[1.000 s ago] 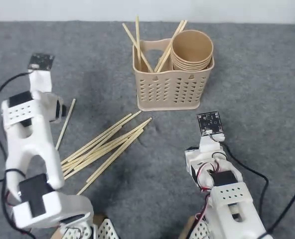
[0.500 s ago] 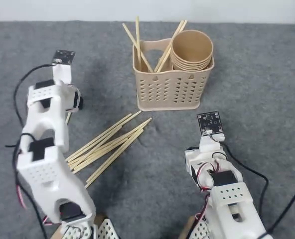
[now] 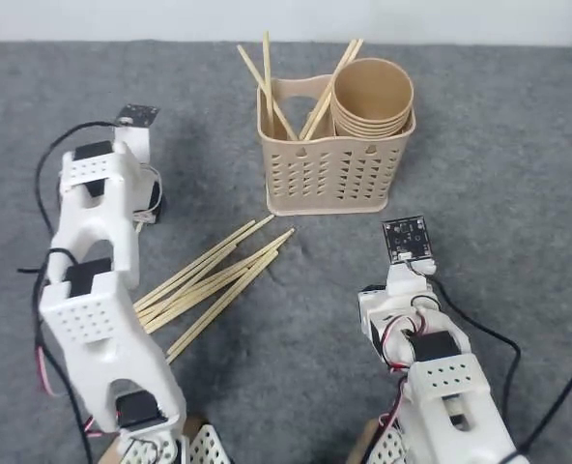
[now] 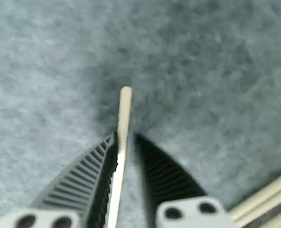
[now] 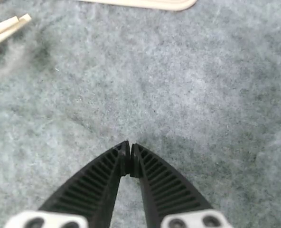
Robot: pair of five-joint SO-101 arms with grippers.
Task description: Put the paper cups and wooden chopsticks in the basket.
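Grey felt table [image 3: 518,193]. We see the left gripper [image 4: 126,142], newly swung right, jaws parted astride a stray chopstick [image 4: 124,109], likely grasping next; right gripper [image 5: 130,156] clenched, empty.

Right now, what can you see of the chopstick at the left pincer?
Pale, slim wooden chopstick with a rounded end. It runs between the left pincer's fingers, pressed along one, a thin gap to the other, its end poking past their tips over grey carpet. Its other end is hidden.

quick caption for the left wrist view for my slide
Left end effector straddling a single wooden chopstick over the grey mat, more chopsticks lying nearby
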